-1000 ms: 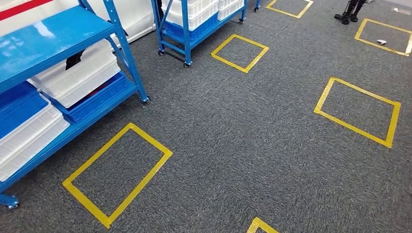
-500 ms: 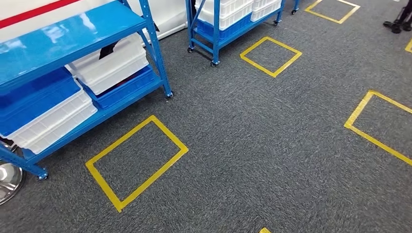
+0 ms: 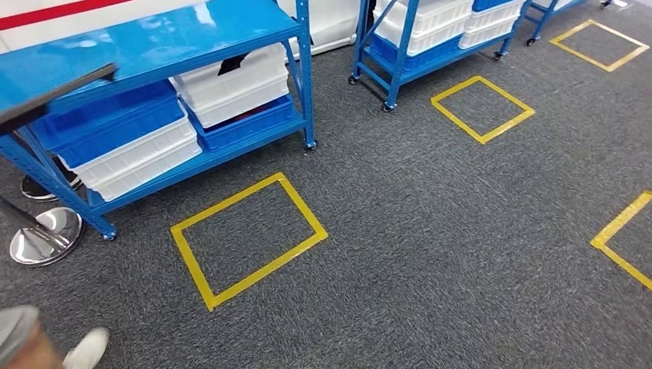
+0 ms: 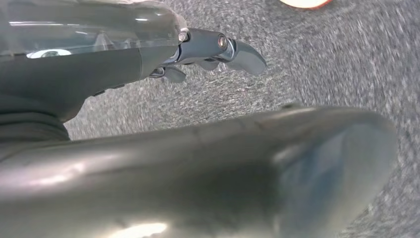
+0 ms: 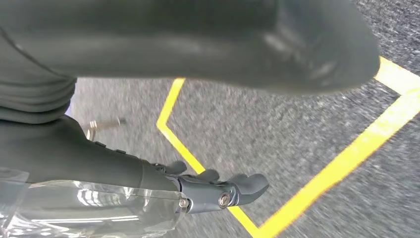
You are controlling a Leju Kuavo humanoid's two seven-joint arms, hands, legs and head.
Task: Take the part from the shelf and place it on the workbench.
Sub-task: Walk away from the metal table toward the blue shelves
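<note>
Approach step: the blue shelf [image 3: 154, 46] with its bins sits at ten o'clock, the part itself indiscernible, while left hand [image 4: 218, 52] and right hand [image 5: 218, 191] hang empty, fingers loosely apart, needing a closer stance.

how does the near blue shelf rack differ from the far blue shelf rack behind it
The near blue metal shelf rack shows a bare glossy top, with white and blue plastic bins below; the far blue metal shelf rack shows no such top in frame. The near one has a yellow tape floor rectangle directly before it; the far one's yellow tape square sits off its corner. Both hold white bins.
</note>
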